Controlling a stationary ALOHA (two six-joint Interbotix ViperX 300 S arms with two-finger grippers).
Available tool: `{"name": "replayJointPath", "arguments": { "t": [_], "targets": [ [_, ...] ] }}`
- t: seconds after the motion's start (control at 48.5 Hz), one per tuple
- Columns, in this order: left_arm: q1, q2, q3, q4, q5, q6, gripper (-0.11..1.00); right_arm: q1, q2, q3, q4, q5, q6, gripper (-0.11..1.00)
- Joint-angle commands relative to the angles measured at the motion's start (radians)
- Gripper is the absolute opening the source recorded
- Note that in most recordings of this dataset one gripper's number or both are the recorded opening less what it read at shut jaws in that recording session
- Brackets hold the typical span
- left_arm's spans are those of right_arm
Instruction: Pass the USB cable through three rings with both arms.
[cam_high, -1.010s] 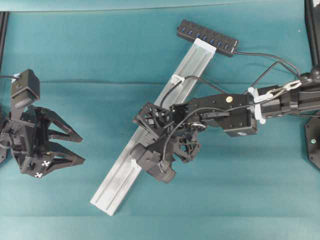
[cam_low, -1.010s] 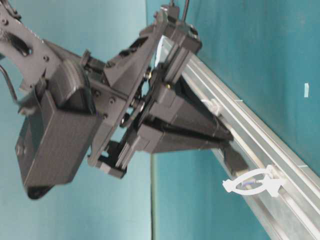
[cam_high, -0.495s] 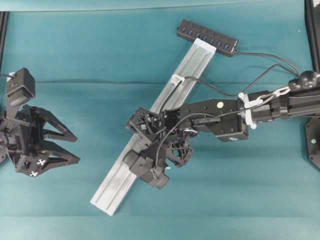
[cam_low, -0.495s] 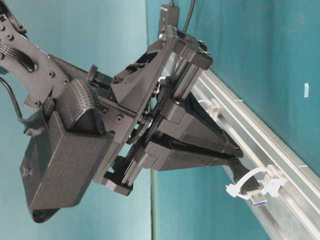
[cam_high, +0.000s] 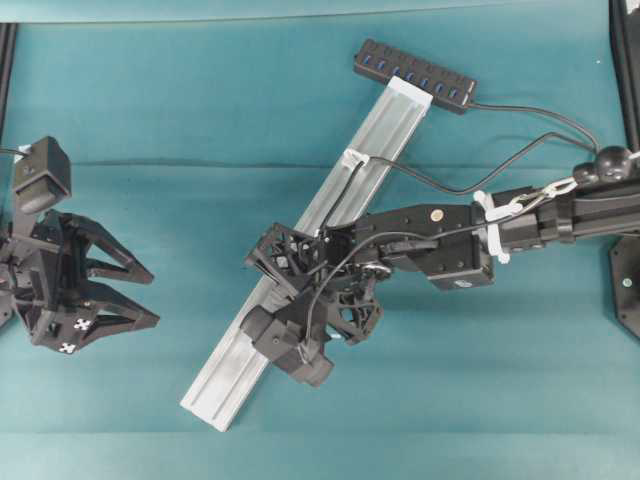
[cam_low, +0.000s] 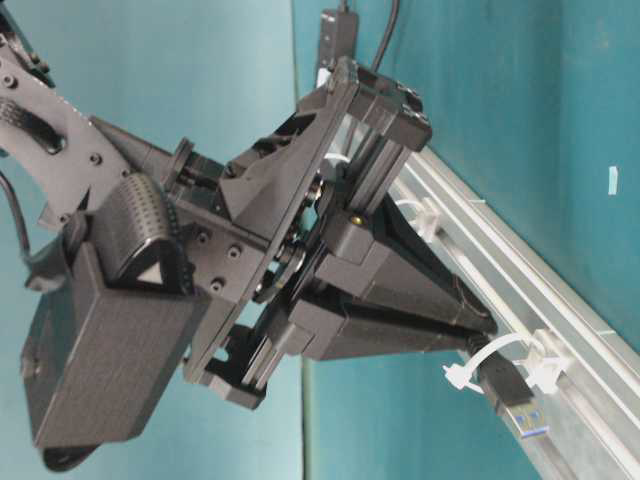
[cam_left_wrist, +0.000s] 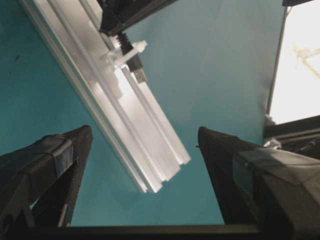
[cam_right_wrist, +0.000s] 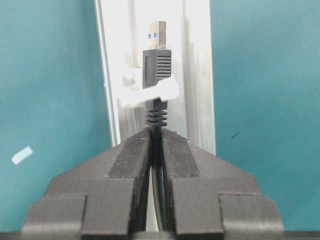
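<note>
Overhead view: the right gripper (cam_high: 292, 292) works over the silver rail (cam_high: 400, 118), trailing the USB cable (cam_high: 440, 187) from the hub (cam_high: 414, 73); the left gripper (cam_high: 128, 292) stands well apart, jaws wide and empty. Risk: a long reach for the handover. Table-level view: the plug (cam_low: 512, 392) has passed through a whitish ring (cam_low: 478, 362), whose band lies across its body. Risk: a tilted push may jam the plug or bend the clip. Left wrist view: the plug tip (cam_left_wrist: 139, 75) protrudes below the ring (cam_left_wrist: 131, 52). Right wrist view: the right gripper (cam_right_wrist: 156, 142) is clamped on the cable at the ribbed strain relief, plug (cam_right_wrist: 157, 55) straight, metal tip with blue insert. Risk: slippage on the thin cord.
</note>
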Motion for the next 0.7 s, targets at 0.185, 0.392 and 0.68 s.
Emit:
{"name": "replayJointPath", "arguments": {
  "t": [0.185, 0.392, 0.68],
  "targets": [
    [-0.002, -0.005, -0.011, 0.003, -0.006, -0.003, 0.92, 0.031, 0.009, -0.015, 0.011, -0.008, -0.006, 0.07],
    [-0.002, -0.005, -0.011, 0.003, -0.012, -0.005, 0.92, 0.032, 0.009, -0.017, 0.028, -0.012, -0.006, 0.07],
    [-0.002, 0.075, -0.008, 0.003, -0.094, -0.005, 0.92, 0.028, 0.008, -0.015, 0.031, -0.028, -0.003, 0.07]
  ]
}}
